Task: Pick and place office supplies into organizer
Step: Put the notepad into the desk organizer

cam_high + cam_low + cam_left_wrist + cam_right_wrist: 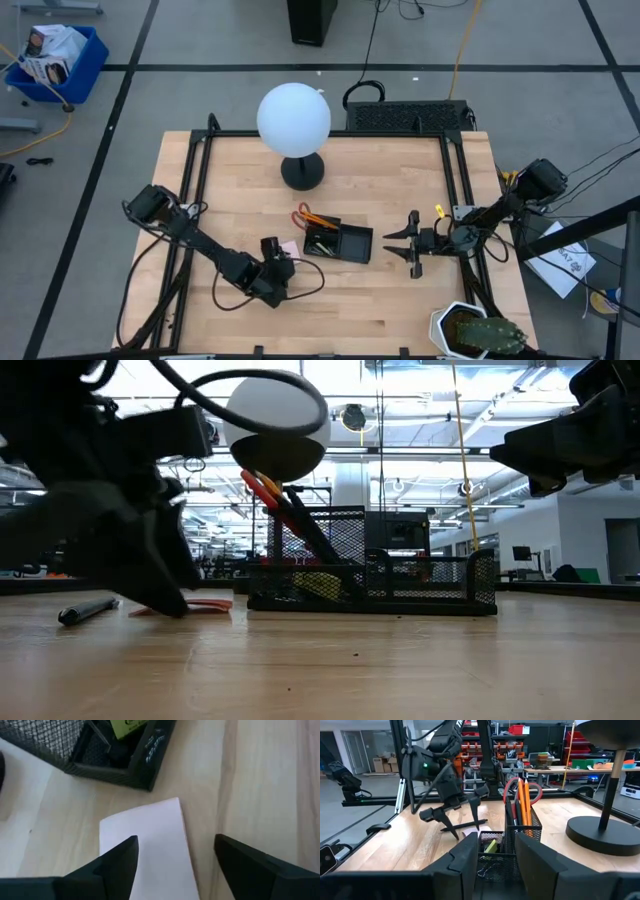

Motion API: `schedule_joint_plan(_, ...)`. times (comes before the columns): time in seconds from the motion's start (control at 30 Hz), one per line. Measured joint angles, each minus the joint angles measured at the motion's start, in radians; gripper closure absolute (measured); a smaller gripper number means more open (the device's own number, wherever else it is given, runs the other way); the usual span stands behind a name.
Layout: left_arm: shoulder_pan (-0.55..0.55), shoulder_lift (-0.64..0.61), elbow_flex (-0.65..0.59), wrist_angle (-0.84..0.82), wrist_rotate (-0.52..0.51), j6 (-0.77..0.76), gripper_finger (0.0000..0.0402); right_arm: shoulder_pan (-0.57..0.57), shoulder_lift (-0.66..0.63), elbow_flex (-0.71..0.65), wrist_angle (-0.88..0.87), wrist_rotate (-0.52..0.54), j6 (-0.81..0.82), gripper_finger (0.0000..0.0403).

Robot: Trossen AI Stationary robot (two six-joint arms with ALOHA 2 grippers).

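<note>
The black mesh organizer [340, 241] stands mid-table. It holds red-handled scissors [512, 787], orange pencils [525, 802] and a yellow-green piece [490, 846]. A pink sticky-note pad [150, 837] lies flat on the table just left of the organizer. My left gripper [175, 857] is open low over the pad, one finger above the pad and the other past its edge. A black pen [88, 609] lies on the table beside that gripper. My right gripper [412, 245] hangs open and level, to the right of the organizer. My left gripper comes at the pad slanting down from the table's left side. I cannot tell whether its fingertip [122, 857] touches the pad's top; the pad lies flat on the table.
A white globe lamp [294, 118] on a round black base [302, 172] stands behind the organizer. A potted plant [478, 335] sits at the near right corner. Black frame rails [195, 190] run along the table's left and right sides.
</note>
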Motion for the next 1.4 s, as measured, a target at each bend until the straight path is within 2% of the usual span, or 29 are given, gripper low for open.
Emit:
schedule_joint_plan(0.2, 0.021, 0.062, 0.004, -0.012, -0.053, -0.011, 0.0156, 0.0, 0.001, 0.0, 0.001, 0.0, 0.0, 0.0275)
schedule_joint_plan(0.37, 0.034, 0.066, 0.005, -0.068, -0.042, -0.069, 0.0198, 0.0, 0.0, 0.0, 0.0, 0.0, 0.0, 0.0275)
schedule_joint_plan(0.57, 0.033, 0.066, 0.004, -0.099, -0.01, -0.114, 0.0273, 0.0, 0.0, 0.0, 0.0, 0.0, 0.0, 0.0275)
schedule_joint_plan(0.77, 0.032, 0.066, 0.003, -0.099, 0.016, -0.138, 0.037, 0.0, 0.0, 0.0, 0.0, 0.0, 0.0, 0.0275)
schedule_joint_plan(0.83, 0.024, 0.067, 0.01, -0.11, 0.019, -0.13, 0.0392, 0.0, 0.0, 0.0, 0.0, 0.0, 0.0, 0.0275)
schedule_joint_plan(0.97, -0.007, 0.071, 0.057, -0.157, 0.016, -0.122, 0.0393, 0.0, 0.0, 0.0, 0.0, 0.0, 0.0, 0.0275)
schedule_joint_plan(1.17, -0.091, 0.08, 0.214, -0.32, 0.061, -0.153, 0.0397, 0.0, 0.0, 0.0, 0.0, 0.0, 0.0, 0.0275)
schedule_joint_plan(1.4, -0.164, 0.076, 0.384, -0.342, 0.017, -0.117, 0.0399, 0.0, 0.0, 0.0, 0.0, 0.0, 0.0, 0.0275)
